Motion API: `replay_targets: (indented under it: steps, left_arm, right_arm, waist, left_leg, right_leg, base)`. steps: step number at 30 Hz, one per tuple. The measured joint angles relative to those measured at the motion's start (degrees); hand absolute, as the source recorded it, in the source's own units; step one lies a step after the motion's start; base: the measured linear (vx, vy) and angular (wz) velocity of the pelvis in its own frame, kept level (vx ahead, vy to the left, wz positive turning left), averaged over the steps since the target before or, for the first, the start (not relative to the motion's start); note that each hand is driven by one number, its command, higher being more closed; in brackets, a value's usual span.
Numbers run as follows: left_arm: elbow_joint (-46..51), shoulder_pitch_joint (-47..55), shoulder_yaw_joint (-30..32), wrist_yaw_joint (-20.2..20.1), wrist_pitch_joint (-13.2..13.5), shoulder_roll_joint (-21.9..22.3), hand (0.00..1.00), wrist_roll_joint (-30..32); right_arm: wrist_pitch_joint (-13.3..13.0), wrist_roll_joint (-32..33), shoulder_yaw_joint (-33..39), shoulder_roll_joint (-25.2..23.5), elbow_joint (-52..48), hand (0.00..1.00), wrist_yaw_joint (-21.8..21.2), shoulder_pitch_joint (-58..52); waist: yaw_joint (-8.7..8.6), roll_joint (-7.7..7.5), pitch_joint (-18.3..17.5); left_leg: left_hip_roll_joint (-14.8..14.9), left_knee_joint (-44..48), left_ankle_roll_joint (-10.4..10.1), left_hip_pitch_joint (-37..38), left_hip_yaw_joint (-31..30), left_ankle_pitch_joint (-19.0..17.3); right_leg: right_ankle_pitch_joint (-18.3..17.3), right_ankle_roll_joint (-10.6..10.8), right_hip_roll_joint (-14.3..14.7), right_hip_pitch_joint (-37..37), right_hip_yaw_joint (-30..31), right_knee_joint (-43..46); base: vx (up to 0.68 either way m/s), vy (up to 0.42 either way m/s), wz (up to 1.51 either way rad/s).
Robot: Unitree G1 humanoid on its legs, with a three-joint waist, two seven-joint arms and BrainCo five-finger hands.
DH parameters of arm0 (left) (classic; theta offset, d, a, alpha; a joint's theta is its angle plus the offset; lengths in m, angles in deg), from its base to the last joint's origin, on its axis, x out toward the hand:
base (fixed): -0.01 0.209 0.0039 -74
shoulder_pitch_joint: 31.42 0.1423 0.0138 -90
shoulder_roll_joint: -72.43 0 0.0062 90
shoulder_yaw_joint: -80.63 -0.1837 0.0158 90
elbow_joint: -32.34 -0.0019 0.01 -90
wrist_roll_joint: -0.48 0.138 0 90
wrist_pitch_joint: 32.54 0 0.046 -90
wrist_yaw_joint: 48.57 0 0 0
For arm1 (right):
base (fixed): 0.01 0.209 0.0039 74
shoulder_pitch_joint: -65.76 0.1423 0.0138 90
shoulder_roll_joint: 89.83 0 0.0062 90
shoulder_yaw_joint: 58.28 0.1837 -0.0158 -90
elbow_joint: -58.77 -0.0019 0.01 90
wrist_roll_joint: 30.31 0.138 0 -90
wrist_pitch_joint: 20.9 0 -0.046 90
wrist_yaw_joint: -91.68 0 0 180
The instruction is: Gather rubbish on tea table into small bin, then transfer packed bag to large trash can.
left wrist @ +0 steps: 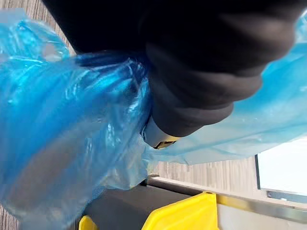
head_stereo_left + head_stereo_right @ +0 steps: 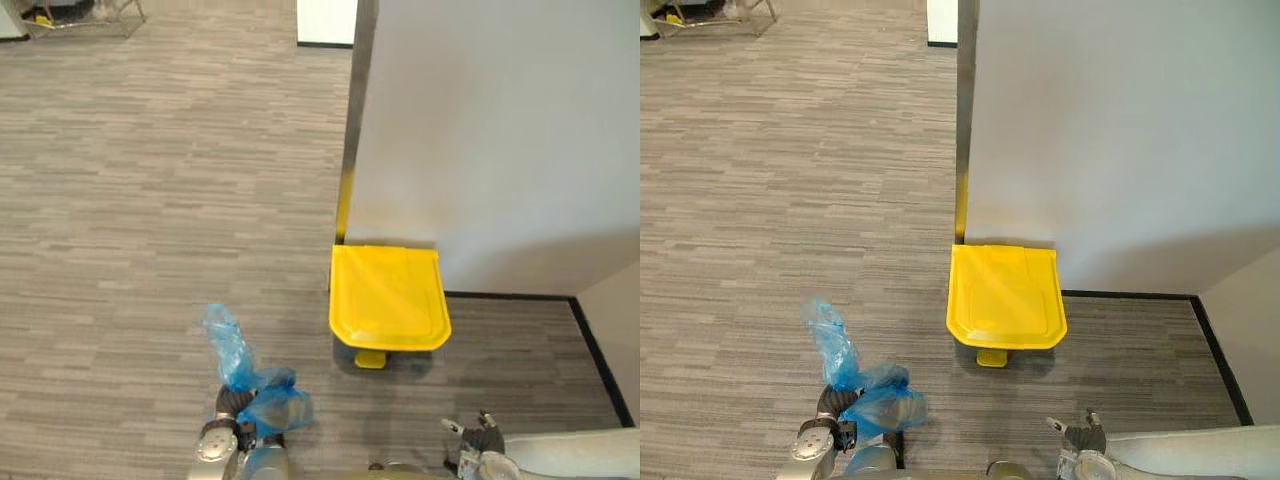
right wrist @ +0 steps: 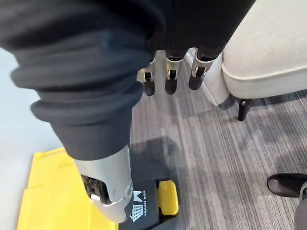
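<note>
While I hold the robot in front of the wall, my left hand [image 2: 232, 402] is closed on the blue rubbish bag [image 2: 275, 405]: the plastic bunches at the hand, its twisted neck sticks up past the fingers, and the fuller part bulges to the hand's inner side, clear of the grey striped carpet [image 2: 150, 200]. From the left wrist camera the bag wraps right round the dark cover, and the thumb [image 1: 158, 136] presses into the blue film. My right hand [image 2: 480, 437] hangs empty, its fingers [image 3: 171, 79] loose and nearly straight, touching nothing. The yellow-lidded trash can [image 2: 388, 297] stands ahead of both hands, forward and to the inner side of each, and well apart from the bag. Its lid lies flat and shut, its back against the grey wall [image 2: 500, 130], and its yellow foot pedal [image 2: 370, 359] juts out on the side nearest the hands. Past the right hand's fingers I see a pale upholstered seat [image 3: 268, 43] on dark legs, and a person's black shoe [image 3: 288, 184] on the carpet near it.
</note>
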Motion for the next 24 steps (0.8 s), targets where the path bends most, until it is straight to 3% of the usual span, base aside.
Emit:
replay_targets:
  steps: [2,4,5,6,7,8,9,11,13,14,15,17,18,19,20,21,22,24]
  left_arm:
    - [-0.2,0.0,0.1,0.0,0.0,-0.4,1.00,0.0]
    - [-0.2,0.3,0.2,0.0,0.0,-0.5,1.00,0.0]
    - [-0.2,0.7,0.0,0.0,-0.1,-0.5,1.00,0.0]
    - [0.0,0.7,-0.1,0.0,-0.1,-0.7,1.00,0.0]
    - [0.1,0.6,0.0,0.1,-0.1,-0.9,1.00,0.0]
    - [0.1,0.0,0.3,0.2,-0.1,-1.5,1.00,0.0]
    - [0.2,-0.1,0.4,0.2,-0.2,-1.9,1.00,0.0]
    - [0.1,-0.9,0.3,0.3,-0.3,-3.3,1.00,0.0]
    - [0.0,-3.1,0.0,0.2,-0.4,-3.6,1.00,0.0]
    - [-0.1,-5.7,0.0,0.2,-0.4,-3.6,1.00,0.0]
    - [-0.2,-7.6,0.0,0.3,-0.3,-3.5,1.00,0.0]
    - [-0.6,-9.2,-0.1,0.4,-0.2,-2.9,1.00,-0.1]
    - [-0.7,-9.8,-0.3,0.8,-0.2,-2.6,1.00,-0.1]
    - [-0.9,-10.6,-1.1,1.3,-0.2,-2.5,1.00,-0.1]
    - [-1.0,-11.3,-1.6,1.2,-0.2,-2.6,1.00,-0.1]
    - [-1.2,-11.6,-1.6,1.7,0.0,-2.2,1.00,0.1]
    - [-1.3,-10.9,-1.1,2.4,-0.1,-1.4,1.00,0.1]
    - [-1.1,-10.9,-1.2,2.2,-0.1,0.7,1.00,-0.4]
  right_arm:
    - [0.0,0.0,0.0,0.0,0.1,0.00,0.0,1.3]
    - [0.1,0.0,0.1,0.2,0.0,0.00,0.0,2.5]
    - [0.1,0.0,0.1,0.7,-0.2,0.00,0.0,2.7]
    - [0.2,0.1,0.1,0.8,-0.8,0.00,0.1,2.2]
    - [0.2,0.1,0.1,0.7,-0.9,0.00,0.1,2.0]
    - [0.2,0.1,-0.2,0.4,-1.0,0.00,0.0,2.6]
    - [0.2,0.2,-0.1,-0.2,-1.5,0.00,0.0,2.8]
    - [0.2,0.2,-0.1,-0.8,-3.3,0.00,0.0,2.4]
    - [0.2,0.5,0.6,-0.5,-4.2,0.00,0.1,2.3]
    - [0.4,1.5,0.9,0.2,-4.7,0.00,0.2,2.3]
    - [0.6,1.8,1.0,1.0,-5.1,0.00,0.2,2.2]
    - [0.9,1.9,2.5,1.6,-6.3,0.00,0.3,1.2]
    - [0.9,2.0,3.6,2.4,-6.5,0.00,0.2,1.0]
    - [0.9,2.4,5.3,2.6,-7.3,0.00,0.2,0.3]
    - [0.9,2.7,7.1,2.6,-7.4,0.00,0.2,-0.4]
    - [2.3,3.3,9.4,2.5,-7.2,0.00,0.1,-1.0]
    - [3.1,3.4,9.9,2.5,-7.5,0.00,0.1,-1.3]
    - [3.1,3.8,9.5,2.7,-8.1,0.00,0.2,-0.2]
  waist:
    - [-0.58,-0.28,0.8]
    - [-0.94,-0.29,1.9]
    - [-1.10,-0.78,2.7]
    - [-1.05,-0.02,2.9]
    - [-1.15,-0.64,3.1]
    - [-0.94,-0.90,4.7]
    - [-1.03,-0.73,5.4]
    - [-0.86,-1.21,6.7]
    - [-1.09,-1.46,7.8]
    - [-1.09,-1.36,9.1]
    - [-1.09,-1.35,10.0]
    - [-1.20,-0.91,10.6]
    - [-1.20,0.33,11.0]
    - [-1.88,0.66,10.8]
    - [-2.94,1.23,11.0]
    - [-3.79,1.07,10.9]
    - [-4.39,1.87,10.3]
    - [-4.23,3.58,9.9]
  left_leg:
    - [0.1,2.8,0.5,-0.8,0.1,-1.9]
    - [0.9,10.5,1.4,-3.4,0.0,-6.4]
    - [1.1,18.2,2.1,-5.6,-0.2,-10.8]
    - [1.2,21.6,1.9,-6.2,-0.7,-14.9]
    - [1.0,22.4,2.0,-5.9,-0.9,-16.1]
    - [0.8,22.8,2.9,-4.7,-0.5,-16.8]
    - [1.4,22.6,3.4,-3.6,-0.7,-17.2]
    - [2.0,22.6,3.9,-1.3,-0.9,-18.2]
    - [2.0,24.1,4.2,-0.1,-1.5,-19.8]
    - [1.9,26.8,4.4,0.2,-2.1,-21.8]
    - [1.8,30.0,4.0,0.0,-2.7,-24.1]
    - [1.9,35.1,2.6,0.8,-4.9,-28.9]
    - [2.6,35.8,1.8,1.4,-6.6,-30.4]
    - [3.2,35.5,0.9,1.4,-8.5,-30.8]
    - [3.1,35.0,0.5,1.1,-11.2,-31.0]
    - [3.1,32.1,0.1,2.4,-13.6,-30.9]
    - [4.6,32.3,0.1,3.5,-13.4,-30.6]
    - [7.6,44.9,-1.5,1.8,-11.8,-28.9]
  right_leg:
    - [-0.1,0.2,-0.1,-0.2,0.7,0.5]
    - [-2.0,0.9,-0.7,-0.7,1.2,2.9]
    - [-4.6,1.8,-1.1,-1.3,1.3,6.6]
    - [-5.4,2.6,-1.7,-1.4,1.0,10.6]
    - [-5.7,3.1,-2.3,-2.5,0.9,14.9]
    - [-3.4,3.9,-3.8,-10.2,0.6,29.4]
    - [-4.4,2.0,-3.1,-13.6,-0.4,32.0]
    - [-4.3,0.8,-2.0,-17.2,-3.2,27.1]
    - [-0.4,1.4,-1.6,-19.3,-5.5,17.3]
    - [4.5,1.6,-1.7,-20.6,-6.4,9.1]
    - [7.2,2.2,-1.8,-21.0,-6.6,4.1]
    - [9.3,1.0,-1.8,-20.9,-3.8,6.1]
    - [8.7,-0.2,0.0,-22.4,-1.2,11.2]
    - [6.4,-1.3,2.1,-23.4,4.5,14.9]
    - [3.8,-0.2,3.1,-23.0,8.1,17.0]
    - [1.3,1.4,2.9,-23.2,7.3,19.7]
    - [-0.7,0.8,3.3,-23.0,4.8,20.7]
    - [-2.3,-2.4,6.0,-23.3,3.4,21.9]
  base:
    - [-0.06,0.050,-0.13]
    - [-0.06,0.102,-0.14]
    - [-0.01,0.137,-0.08]
    - [0.00,0.182,-0.02]
    - [0.05,0.129,0.00]
    - [0.08,0.133,-0.06]
    - [0.08,0.103,-0.11]
    - [0.11,0.052,0.02]
    - [0.15,-0.014,0.24]
    - [0.16,-0.064,0.40]
    - [0.19,-0.114,0.49]
    - [0.23,-0.181,0.43]
    - [0.29,-0.231,0.47]
    - [0.24,-0.202,0.70]
    - [0.32,-0.274,1.11]
    - [0.37,-0.298,1.03]
    - [0.41,-0.285,0.68]
    - [0.42,-0.253,-0.04]
